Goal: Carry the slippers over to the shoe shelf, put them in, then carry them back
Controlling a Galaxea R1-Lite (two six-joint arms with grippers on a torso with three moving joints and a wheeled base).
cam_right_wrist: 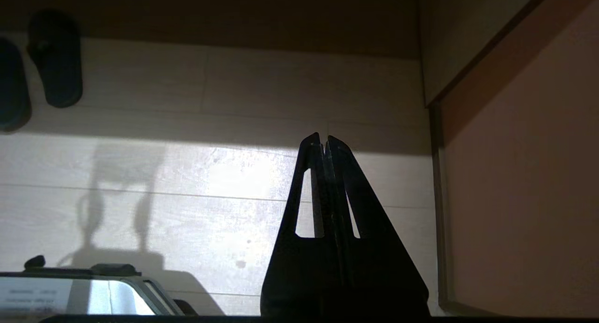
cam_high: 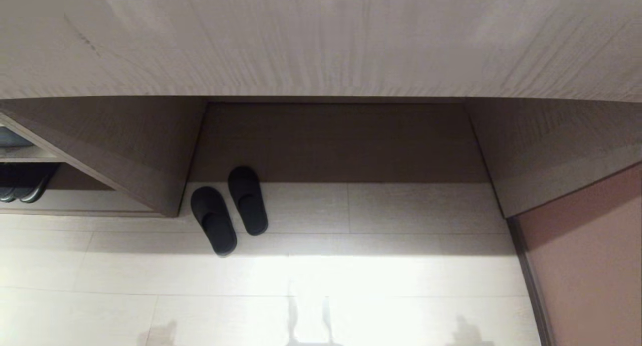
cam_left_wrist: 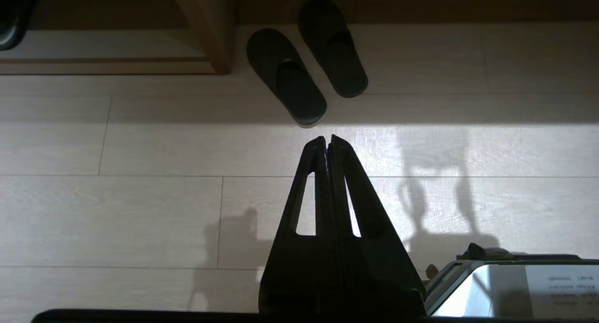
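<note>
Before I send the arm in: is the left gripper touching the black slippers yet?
Apart. The left wrist view shows the shut left gripper short of the slippers, with a strip of lit floor between.

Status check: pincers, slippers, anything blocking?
Left pincer and right pincer shut, empty. Slippers on floor at desk recess, untouched. Nothing blocking.

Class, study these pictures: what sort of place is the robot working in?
Probably a home or hotel-room entryway: black slippers on pale plank flooring, under a built-in wood-grain desk, beside a low shoe shelf.
</note>
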